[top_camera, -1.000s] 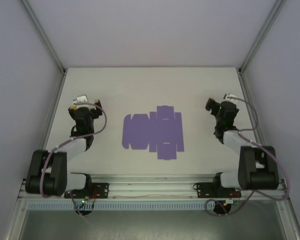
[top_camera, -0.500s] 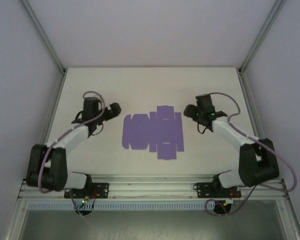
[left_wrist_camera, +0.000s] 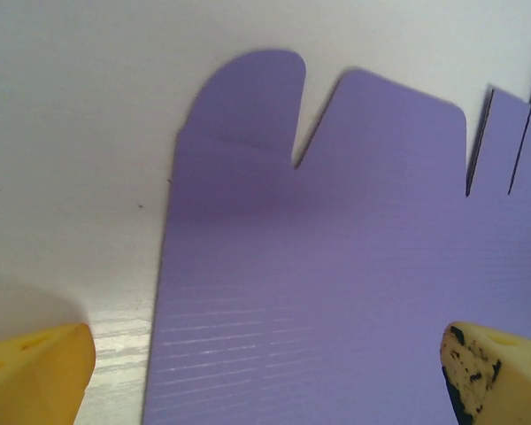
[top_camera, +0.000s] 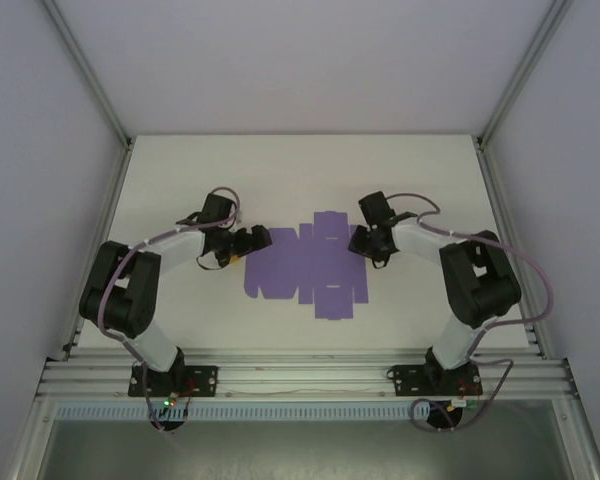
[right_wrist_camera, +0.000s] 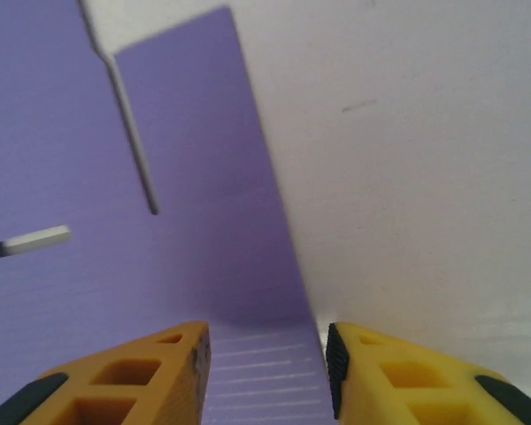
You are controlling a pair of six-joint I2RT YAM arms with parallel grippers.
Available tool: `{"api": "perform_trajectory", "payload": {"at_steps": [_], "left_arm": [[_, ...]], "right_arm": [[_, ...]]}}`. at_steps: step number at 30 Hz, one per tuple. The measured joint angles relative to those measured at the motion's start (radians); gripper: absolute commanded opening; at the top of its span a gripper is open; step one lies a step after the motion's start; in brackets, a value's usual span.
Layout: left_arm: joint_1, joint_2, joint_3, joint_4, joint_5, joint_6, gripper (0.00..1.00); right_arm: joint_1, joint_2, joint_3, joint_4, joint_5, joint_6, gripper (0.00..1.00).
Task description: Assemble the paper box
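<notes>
Purple card: the thin violet die-cut paper box sheet (top_camera: 305, 265) lies flat and unfolded on the white table (top_camera: 280, 170), roughly mid-table between my two arms.
Sheet shape: rounded flaps at its left end, with tabs sticking out on the far and near sides. Nothing is folded up.
Left gripper (top_camera: 252, 240): it sits at the sheet's left end, near the far corner. Jaws are spread as wide as they go, and nothing is held.
Left wrist view: my yellow fingers (left_wrist_camera: 35, 376) straddle the sheet's edge, one over bare table and the other over purple. Two rounded flaps with a notch between them lie ahead.
Right gripper (top_camera: 360, 240): it sits at the sheet's right edge, far side. Jaws are partly apart with a clear gap, and nothing is pinched.
Right wrist view: the card's right edge runs up through the gap between my yellow fingers (right_wrist_camera: 159, 372), one over purple and one over table. A long slit and a small slot (right_wrist_camera: 31, 239) are visible in the card.
Contact: can't tell whether either set of fingertips touches the card or the table.
</notes>
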Motion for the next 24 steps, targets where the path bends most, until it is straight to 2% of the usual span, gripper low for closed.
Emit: {"api": "perform_trajectory", "payload": {"at_steps": [10, 14, 16, 24], "left_arm": [[0.009, -0.002, -0.034, 0.066, 0.034, -0.045, 0.97], [0.006, -0.014, -0.077, 0.144, 0.018, -0.105, 0.93], [0.006, -0.008, -0.077, 0.151, 0.015, -0.124, 0.89], [-0.039, -0.026, -0.047, 0.074, -0.043, -0.058, 0.96]], "right_arm": [[0.016, 0.02, 0.011, -0.004, 0.041, 0.041, 0.38], [0.043, 0.024, 0.016, -0.005, 0.101, 0.085, 0.37], [0.058, 0.026, 0.018, -0.003, 0.127, 0.11, 0.4], [0.094, 0.056, 0.063, -0.057, 0.203, 0.074, 0.42]]}}
